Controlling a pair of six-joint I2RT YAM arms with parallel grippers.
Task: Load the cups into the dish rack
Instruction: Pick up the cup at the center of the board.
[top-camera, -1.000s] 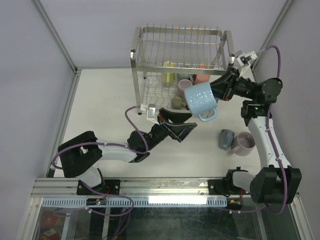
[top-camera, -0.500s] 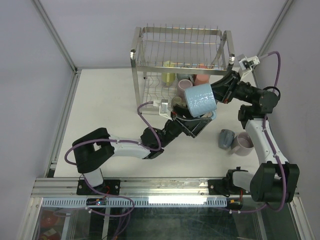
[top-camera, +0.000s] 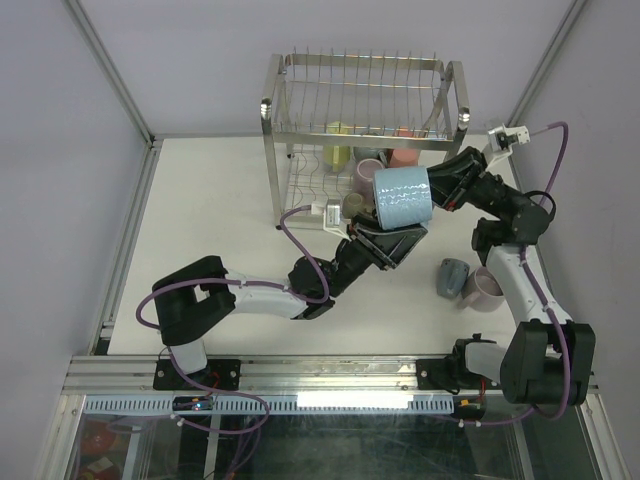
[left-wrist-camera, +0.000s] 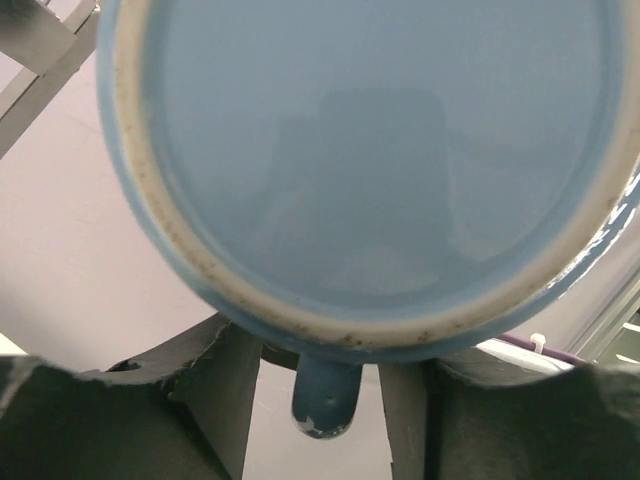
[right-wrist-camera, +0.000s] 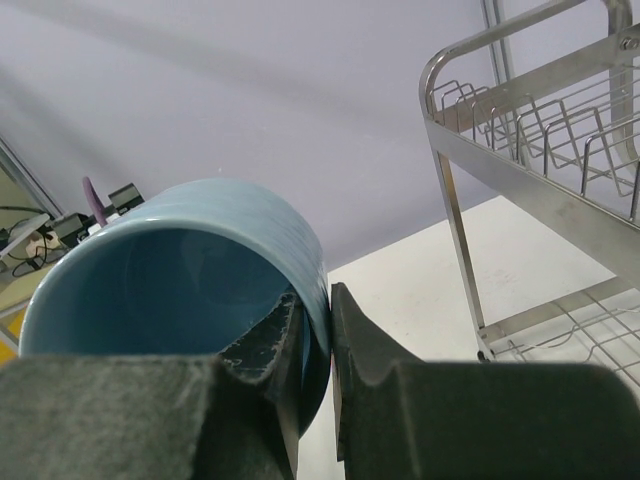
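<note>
The right gripper is clamped on the wall of the light blue mug, one finger inside the mouth and the other pressed against the outside, so the mug hangs on its side in the air, above the desk and just in front of the right front leg of the dish rack. The left gripper sits under the mug's base with its jaws partly apart, straddling the handle with a gap showing on either side, so it grips nothing. The base has a bare cream ring speckled with brown, and no maker's mark can be read on it. The rack stands at the middle of the desk's far edge, its lower tier holding a yellow mug, a pink mug, a mauve mug and a small grey-beige mug. Near the desk's right edge a grey-blue mug lies on its side, touching an upright pale mauve mug.
</note>
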